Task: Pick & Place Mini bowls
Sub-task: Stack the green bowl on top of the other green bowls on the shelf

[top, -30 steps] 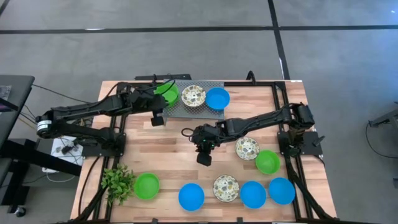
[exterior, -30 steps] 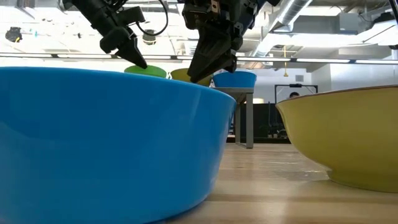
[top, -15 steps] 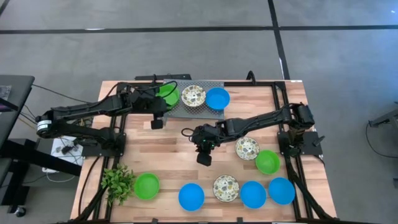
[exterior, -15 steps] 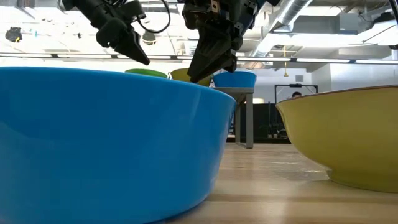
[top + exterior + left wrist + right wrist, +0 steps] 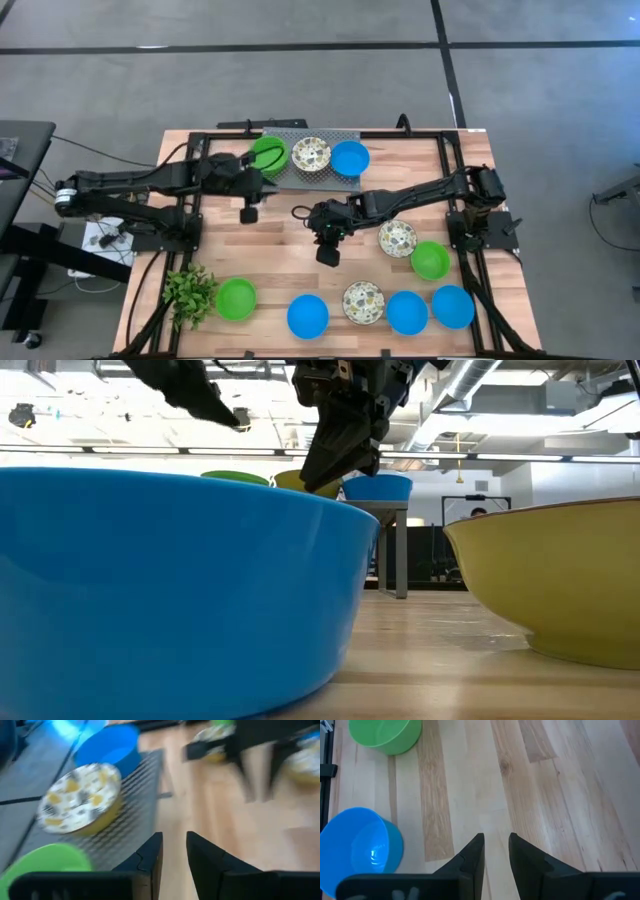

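The left gripper [image 5: 247,208] hangs over bare wood just beside the grey perforated tray [image 5: 345,181]. Its two dark, blocky fingers [image 5: 150,855] stand a narrow gap apart, with nothing between them and nothing touched. On the tray, which looks like metal mesh, sit three mini bowls in a row: a plain green bowl [image 5: 268,153] nearest this arm, a white bowl with a speckled floral pattern [image 5: 311,154] in the middle, and a smooth blue bowl [image 5: 350,158] at the far end.

The right gripper [image 5: 327,250] waits over the middle of the table, its fingers [image 5: 472,855] also parted by a slim gap, empty, above pale planks with visible grain. Near it lie another floral bowl [image 5: 397,238] and a green one [image 5: 430,260], close together.

Along the near edge of the butcher-block table [image 5: 270,260] stands a line of bowls: green [image 5: 236,299], blue [image 5: 307,316], floral [image 5: 363,303], blue [image 5: 406,312], blue [image 5: 452,307]. All are round, glossy and shallow. A small leafy plant [image 5: 188,292] sits by the left end of that row.
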`<control>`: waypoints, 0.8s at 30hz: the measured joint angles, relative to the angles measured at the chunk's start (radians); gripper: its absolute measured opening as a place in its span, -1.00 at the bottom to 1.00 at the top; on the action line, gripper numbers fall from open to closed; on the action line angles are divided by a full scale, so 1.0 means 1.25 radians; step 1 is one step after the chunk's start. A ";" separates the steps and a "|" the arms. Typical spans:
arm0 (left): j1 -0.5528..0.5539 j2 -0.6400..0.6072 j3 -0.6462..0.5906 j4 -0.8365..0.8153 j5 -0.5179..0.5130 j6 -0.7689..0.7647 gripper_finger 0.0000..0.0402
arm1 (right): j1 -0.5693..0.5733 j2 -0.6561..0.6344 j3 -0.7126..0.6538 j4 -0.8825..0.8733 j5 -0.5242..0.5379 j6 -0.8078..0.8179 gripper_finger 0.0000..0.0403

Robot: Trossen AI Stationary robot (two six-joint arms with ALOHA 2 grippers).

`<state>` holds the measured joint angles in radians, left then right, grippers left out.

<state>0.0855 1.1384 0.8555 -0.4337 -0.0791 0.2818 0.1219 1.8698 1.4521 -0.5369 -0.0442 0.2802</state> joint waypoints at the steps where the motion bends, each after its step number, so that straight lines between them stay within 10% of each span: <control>1: -0.022 -0.012 0.000 -0.001 0.004 -0.018 -0.57 | 0.000 0.000 0.000 0.000 0.000 0.000 -0.62; 24: -0.337 -0.052 0.000 -0.096 0.011 -0.280 -0.15 | 0.002 0.000 0.000 -0.006 -0.006 -0.001 -0.52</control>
<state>-0.3362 1.0740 0.8555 -0.5537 -0.0658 -0.0676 0.1242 1.8698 1.4521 -0.5449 -0.0513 0.2790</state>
